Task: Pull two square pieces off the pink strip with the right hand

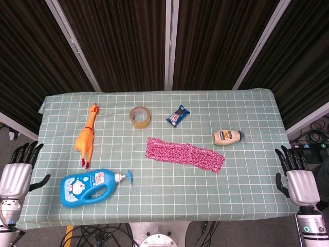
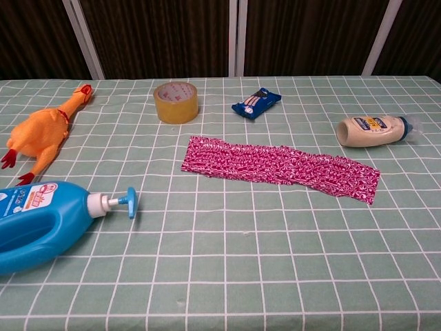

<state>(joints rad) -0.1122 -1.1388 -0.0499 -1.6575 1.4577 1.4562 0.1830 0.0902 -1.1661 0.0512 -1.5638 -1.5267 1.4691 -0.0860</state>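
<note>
The pink patterned strip (image 1: 185,154) lies flat near the middle of the green checked table, running from left to lower right; the chest view shows the pink strip (image 2: 279,168) whole. My right hand (image 1: 298,177) hangs off the table's right edge, fingers spread and upright, holding nothing, well to the right of the strip. Off the left edge my left hand (image 1: 18,172) is likewise spread and empty. Neither hand appears in the chest view.
A rubber chicken (image 1: 87,136), a blue pump bottle (image 1: 92,186), a tape roll (image 1: 140,117), a blue snack packet (image 1: 178,115) and a lying sauce bottle (image 1: 227,137) sit around the strip on the table (image 1: 247,185).
</note>
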